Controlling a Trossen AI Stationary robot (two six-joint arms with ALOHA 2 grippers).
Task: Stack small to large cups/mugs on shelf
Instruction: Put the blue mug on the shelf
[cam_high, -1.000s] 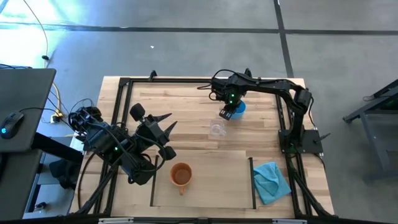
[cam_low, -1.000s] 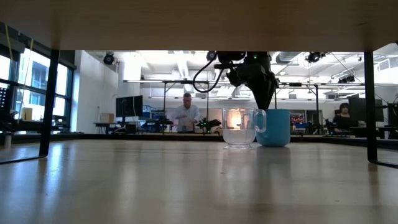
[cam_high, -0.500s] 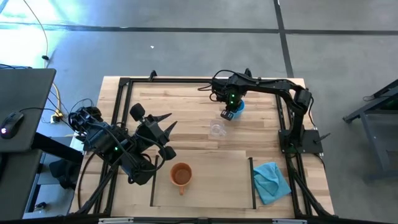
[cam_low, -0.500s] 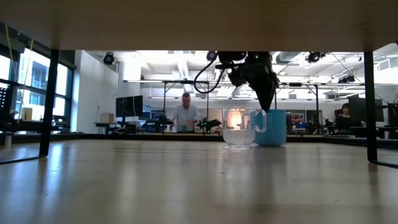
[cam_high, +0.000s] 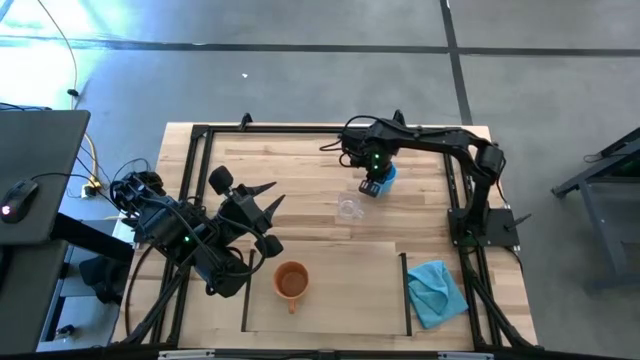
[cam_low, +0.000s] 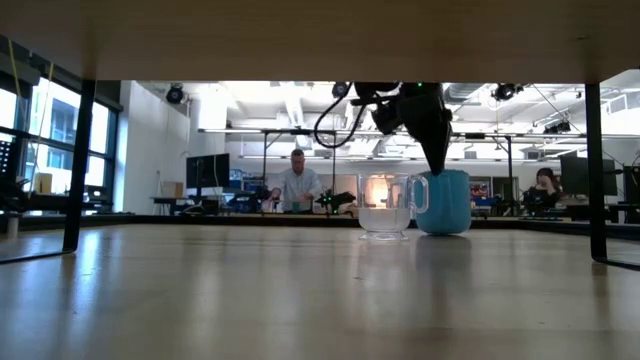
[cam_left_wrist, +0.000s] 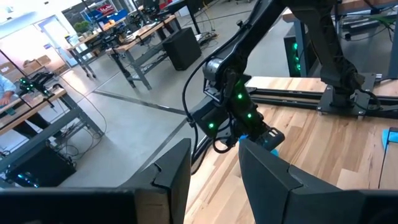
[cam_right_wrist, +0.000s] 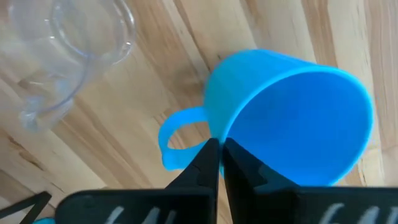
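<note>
The bright blue mug (cam_high: 388, 176) (cam_low: 446, 202) (cam_right_wrist: 292, 118) stands on the far right part of the table, and my right gripper (cam_high: 372, 187) (cam_right_wrist: 221, 154) is shut on it from above. The clear glass cup (cam_high: 349, 208) (cam_low: 385, 206) (cam_right_wrist: 74, 50) stands upright on its base just beside the mug, toward the near edge. The orange mug (cam_high: 291, 281) rests upright on the left part of the pale shelf panel (cam_high: 350, 285). My left gripper (cam_high: 268, 218) (cam_left_wrist: 214, 168) is open and hovers left of the table's middle, touching nothing. My right gripper pinches the blue mug's rim (cam_right_wrist: 225, 132) right next to the handle (cam_right_wrist: 177, 134), with one finger (cam_right_wrist: 205, 168) outside the wall and the other inside. The fingers come from above, pointing down. In the low view the mug is about upright with its base at tabletop level.
A teal cloth (cam_high: 436, 290) lies crumpled at the near right corner, beside the shelf panel's right black strip (cam_high: 405, 292). A black metal frame (cam_high: 200, 130) runs around the table. People sit at desks in the room beyond (cam_low: 296, 185).
My right gripper has shifted slightly toward the table's near right, and the blue mug has moved with it. In the low view the mug's top now stands a little higher than before. The glass cup and the orange mug have stayed put.
</note>
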